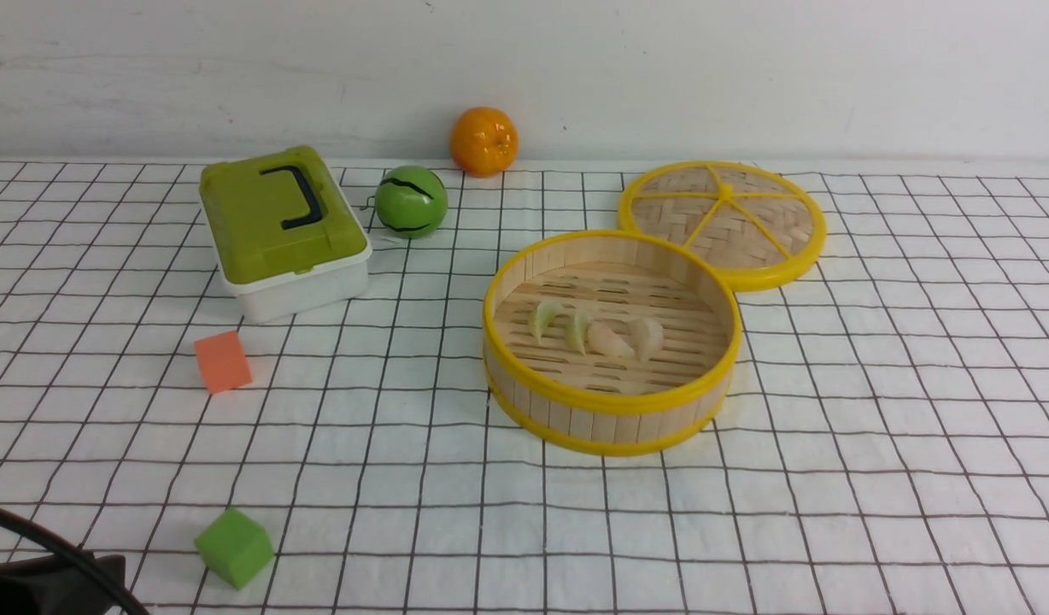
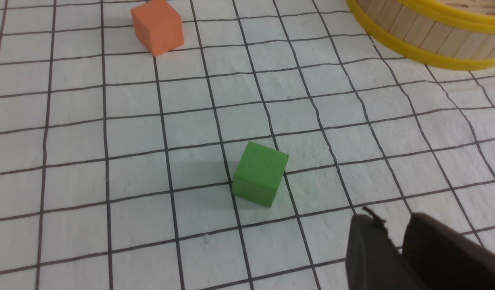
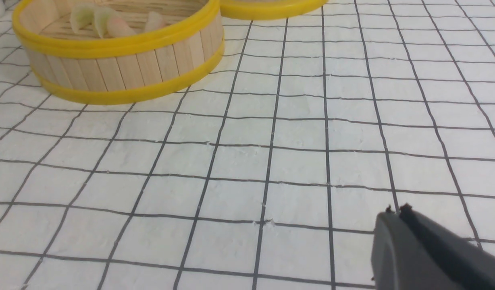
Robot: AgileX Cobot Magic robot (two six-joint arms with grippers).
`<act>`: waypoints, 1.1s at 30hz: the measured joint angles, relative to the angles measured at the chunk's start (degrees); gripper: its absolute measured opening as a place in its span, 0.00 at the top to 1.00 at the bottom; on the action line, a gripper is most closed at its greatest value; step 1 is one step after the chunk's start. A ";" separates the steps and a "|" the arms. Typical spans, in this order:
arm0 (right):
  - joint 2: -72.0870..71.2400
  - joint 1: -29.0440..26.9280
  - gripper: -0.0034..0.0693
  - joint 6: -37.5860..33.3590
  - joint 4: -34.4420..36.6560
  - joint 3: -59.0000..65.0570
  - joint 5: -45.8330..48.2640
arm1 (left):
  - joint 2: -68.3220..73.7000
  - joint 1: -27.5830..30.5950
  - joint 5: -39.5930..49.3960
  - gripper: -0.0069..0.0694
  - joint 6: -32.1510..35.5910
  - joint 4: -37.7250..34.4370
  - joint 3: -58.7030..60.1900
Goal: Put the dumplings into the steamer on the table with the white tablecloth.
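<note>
The steamer (image 1: 612, 403) stands right of the middle of the white tablecloth (image 1: 875, 478). All the dumplings lie in a row on its slatted floor: two pale green ones (image 1: 545, 319) on the left and two pinkish-white ones (image 1: 647, 337) on the right. The right wrist view shows the steamer (image 3: 122, 68) with the dumplings (image 3: 83, 16) inside. My left gripper (image 2: 390, 217) hangs low over bare cloth with its jaws a little apart and empty. My right gripper (image 3: 394, 209) is shut and empty, well away from the steamer.
The woven lid (image 1: 723, 219) lies flat behind the steamer, touching it. A green-lidded box (image 1: 277, 231), a green ball (image 1: 411, 202) and an orange (image 1: 484, 141) sit at the back. An orange cube (image 1: 222, 361) and a green cube (image 1: 233, 547) lie on the left.
</note>
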 joint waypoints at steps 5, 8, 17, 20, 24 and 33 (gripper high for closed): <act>0.00 0.00 0.95 0.00 0.05 0.00 -0.01 | 0.00 0.00 0.00 0.74 0.00 0.00 0.00; 0.00 0.00 0.95 0.00 0.05 0.00 -0.01 | 0.00 0.00 0.00 0.74 0.00 0.00 0.00; 0.00 0.00 0.94 0.00 0.05 0.00 -0.01 | 0.00 0.00 0.00 0.72 0.00 0.00 0.00; 0.00 0.00 0.94 0.00 0.05 0.00 -0.01 | -1.35 0.00 -0.68 0.72 0.00 0.05 1.28; 0.00 0.00 0.93 0.00 0.05 0.00 -0.01 | -6.25 0.00 -0.14 0.72 0.05 1.21 3.92; 0.00 0.00 0.91 0.00 0.16 0.00 -0.01 | -26.15 9.09 -8.26 0.87 1.56 -2.10 12.11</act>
